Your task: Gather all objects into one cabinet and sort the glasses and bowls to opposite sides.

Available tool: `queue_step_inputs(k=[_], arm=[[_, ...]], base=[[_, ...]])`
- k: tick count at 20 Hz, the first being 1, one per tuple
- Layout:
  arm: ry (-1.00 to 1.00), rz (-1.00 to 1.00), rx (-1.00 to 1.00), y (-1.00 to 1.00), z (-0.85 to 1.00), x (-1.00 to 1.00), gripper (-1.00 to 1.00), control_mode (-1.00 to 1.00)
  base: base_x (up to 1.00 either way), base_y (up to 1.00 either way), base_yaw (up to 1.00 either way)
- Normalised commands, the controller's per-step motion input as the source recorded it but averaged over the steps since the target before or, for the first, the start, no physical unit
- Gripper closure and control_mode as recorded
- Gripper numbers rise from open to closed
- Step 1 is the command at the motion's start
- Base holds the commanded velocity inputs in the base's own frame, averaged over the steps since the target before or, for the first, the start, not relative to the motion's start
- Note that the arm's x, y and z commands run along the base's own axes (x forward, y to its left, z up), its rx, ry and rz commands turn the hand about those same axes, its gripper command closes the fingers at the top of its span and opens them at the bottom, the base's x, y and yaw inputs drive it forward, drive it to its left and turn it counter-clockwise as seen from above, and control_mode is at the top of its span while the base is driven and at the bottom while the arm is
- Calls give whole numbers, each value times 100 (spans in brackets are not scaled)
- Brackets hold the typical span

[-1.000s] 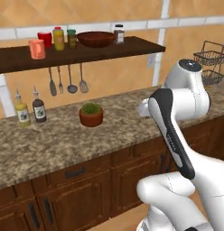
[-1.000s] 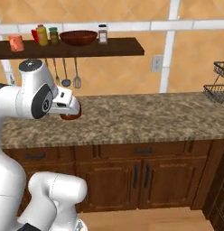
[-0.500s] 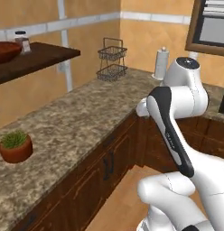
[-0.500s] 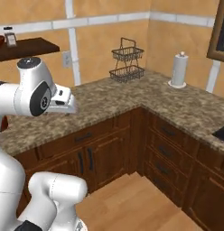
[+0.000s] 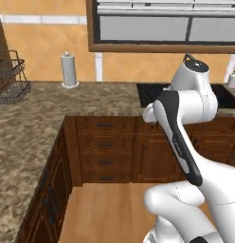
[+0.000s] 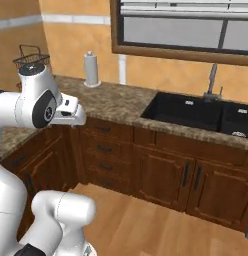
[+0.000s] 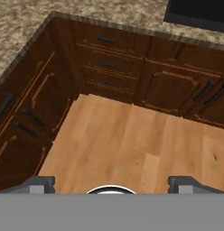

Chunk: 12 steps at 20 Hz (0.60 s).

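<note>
the base turned, so both base views swept right: the wall shelf with its bowl, tumblers and bottles passed out of sight, as did the plant pot and hanging utensils. the wire basket point(image 5: 12, 75) slid to the left edge, the paper towel roll point(image 5: 68, 70) came to the middle, and a black sink point(image 6: 196, 113), faucet point(image 6: 212, 81) and window point(image 6: 186, 26) came into view.

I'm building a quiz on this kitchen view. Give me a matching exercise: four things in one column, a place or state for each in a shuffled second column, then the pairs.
Things
1. paper towel roll
2. wire basket
3. sink
4. end effector

Places or states
A. sunk into the counter below the window
B. open, above the wood floor
C. upright near the counter's corner
D. on the counter's left wing

Pairs: 1-C, 2-D, 3-A, 4-B
</note>
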Motion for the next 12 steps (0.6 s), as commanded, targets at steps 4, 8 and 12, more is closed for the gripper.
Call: queue_step_inputs(k=[4, 8, 12], arm=[[0, 0, 0, 0, 0, 0, -100, 100], [0, 0, 0, 0, 0, 0, -100, 100], [0, 0, 0, 0, 0, 0, -100, 100]], base=[[0, -34, -90], [0, -31, -91], [2, -37, -89]])
